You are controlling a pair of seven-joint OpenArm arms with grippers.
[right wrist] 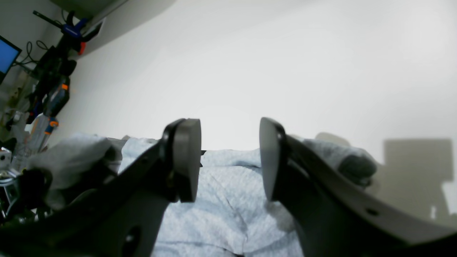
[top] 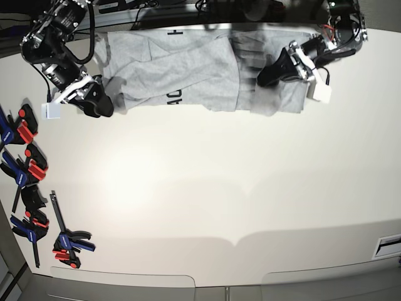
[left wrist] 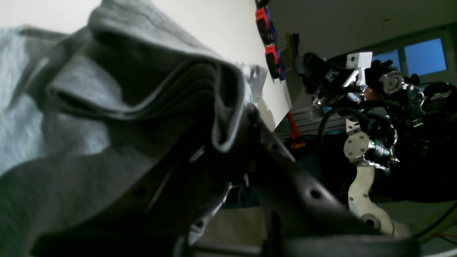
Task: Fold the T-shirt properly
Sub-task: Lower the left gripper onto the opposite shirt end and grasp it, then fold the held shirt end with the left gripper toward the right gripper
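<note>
The T-shirt lies half-folded along the far edge of the desk, lettering partly showing. The left gripper is clamped on a bunched fold of its cloth, while the right gripper hovers at the other end, fingers parted and empty. Probably mid-fold: next, the left must carry its layer across evenly.

Left tool clamped shut on cloth; right tool parted, empty

1 T-shirt, 2 grippers, the left gripper and right gripper, 1 table, several clamps.
</note>
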